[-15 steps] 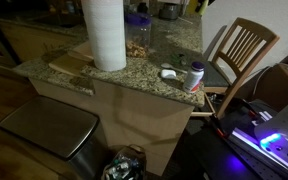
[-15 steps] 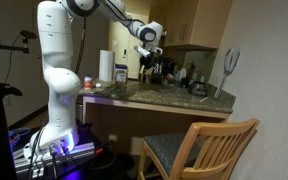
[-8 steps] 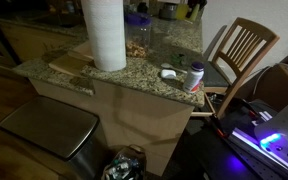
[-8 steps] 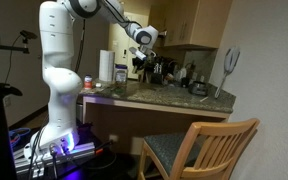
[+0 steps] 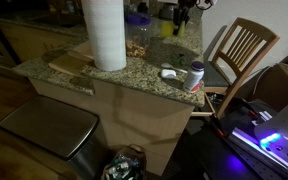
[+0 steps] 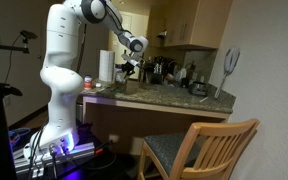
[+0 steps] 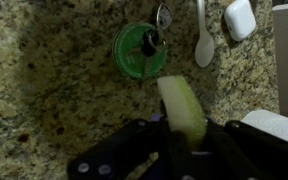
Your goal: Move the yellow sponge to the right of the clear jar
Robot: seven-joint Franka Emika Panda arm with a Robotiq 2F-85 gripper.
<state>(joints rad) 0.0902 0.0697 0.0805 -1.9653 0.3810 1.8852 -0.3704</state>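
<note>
Exterior view, left to right. The paper-towel roll (image 5: 104, 32) stands left of centre on the granite counter (image 5: 134, 72). The clear jar (image 5: 137, 45), brownish contents showing, sits just beside the roll on its right in frame. Bare granite follows to the right of the jar. The gripper (image 5: 181, 14) hangs at the top edge, up and to the right of the jar, clear of the counter. A white bottle (image 5: 195, 76) stands near the counter's right edge.

Wrist view, left to right. A green round lid (image 7: 139, 50) with keys at its edge lies at upper centre. The yellow sponge (image 7: 181, 105) is clamped at bottom centre, the jaws narrowed onto its lower end. Its long axis runs up the frame with a slight lean to the upper left. A white spoon (image 7: 202, 40) lies at upper right. I cannot pick out the jar here.

Finding: the sponge is airborne. I judge the drop spot to be the bare granite right of the jar, so my coming move is to open the jaws close to where they are now, short of the jar.
</note>
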